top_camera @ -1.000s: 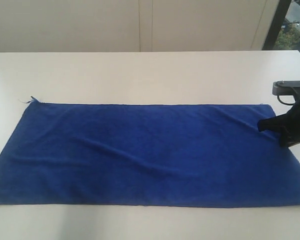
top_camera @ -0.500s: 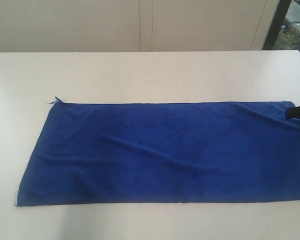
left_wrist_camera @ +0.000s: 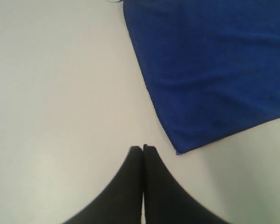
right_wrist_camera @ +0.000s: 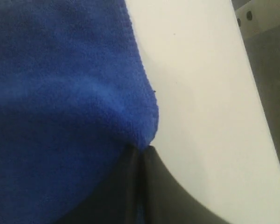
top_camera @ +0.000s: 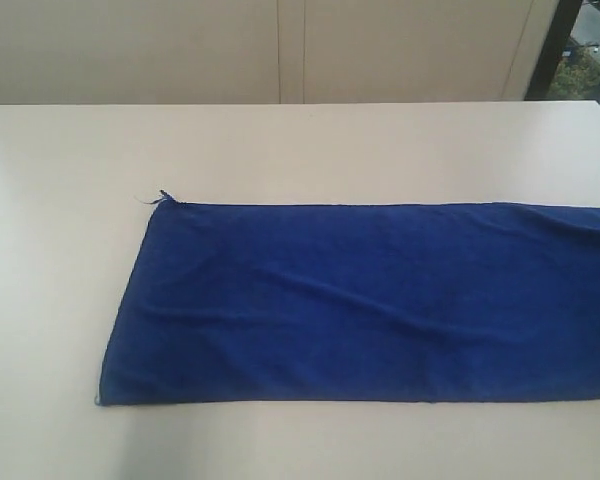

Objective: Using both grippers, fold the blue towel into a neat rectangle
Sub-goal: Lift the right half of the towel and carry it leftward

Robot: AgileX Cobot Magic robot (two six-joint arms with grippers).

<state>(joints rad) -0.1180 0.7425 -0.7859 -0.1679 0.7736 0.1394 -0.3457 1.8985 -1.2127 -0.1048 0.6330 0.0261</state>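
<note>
Blue rectangular microfibre towel (top_camera: 380,300): looks limp; best pinched at corners.
Right black gripper (right_wrist_camera: 141,151): clamped on towel edge.
Left black gripper (left_wrist_camera: 143,148): closed, empty, near towel corner.

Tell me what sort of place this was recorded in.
Probably an office or lab room: a plain white table under the blue towel, pale cabinet-like panels behind, and a dark-framed window with greenery outside.
</note>
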